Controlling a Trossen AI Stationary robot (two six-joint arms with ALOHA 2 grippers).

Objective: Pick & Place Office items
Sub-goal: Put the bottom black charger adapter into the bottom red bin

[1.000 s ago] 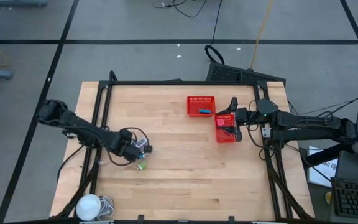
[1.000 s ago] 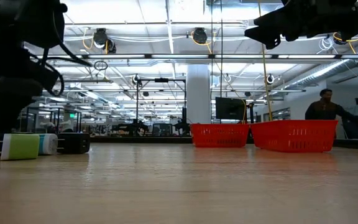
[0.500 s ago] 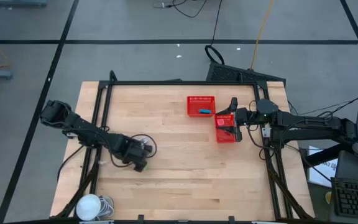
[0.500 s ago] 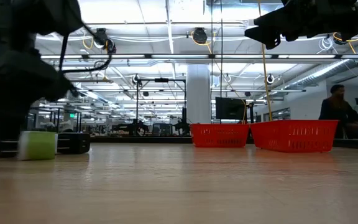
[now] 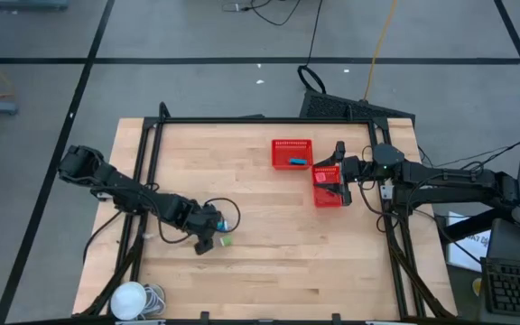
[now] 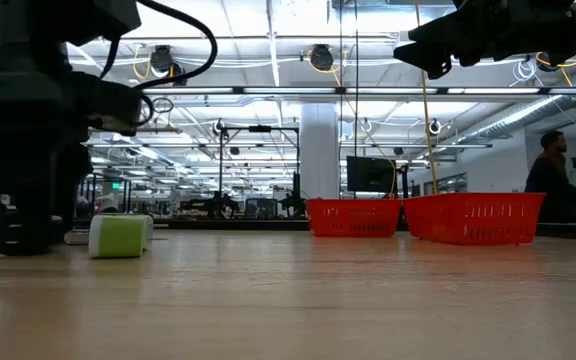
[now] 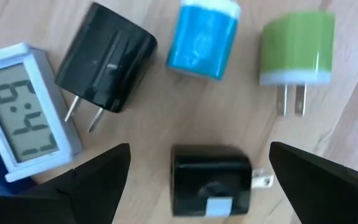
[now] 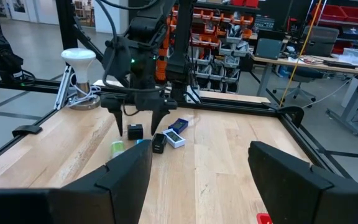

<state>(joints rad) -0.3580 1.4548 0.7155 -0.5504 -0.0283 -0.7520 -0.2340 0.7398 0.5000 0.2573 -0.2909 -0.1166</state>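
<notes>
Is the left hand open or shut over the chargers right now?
Open. The left hand has its two dark fingers spread wide on either side of the small black plug-in charger, touching nothing.

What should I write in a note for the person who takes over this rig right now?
Left gripper: open, low over the loose cluster, holding nothing.
Right gripper: open and empty above the nearer red basket.
On the table: green plug, blue piece, two black plugs, small clock, dark blue item.
Done: a blue item in the far basket, a pink item in the nearer one.
Left: the six loose pieces.
</notes>
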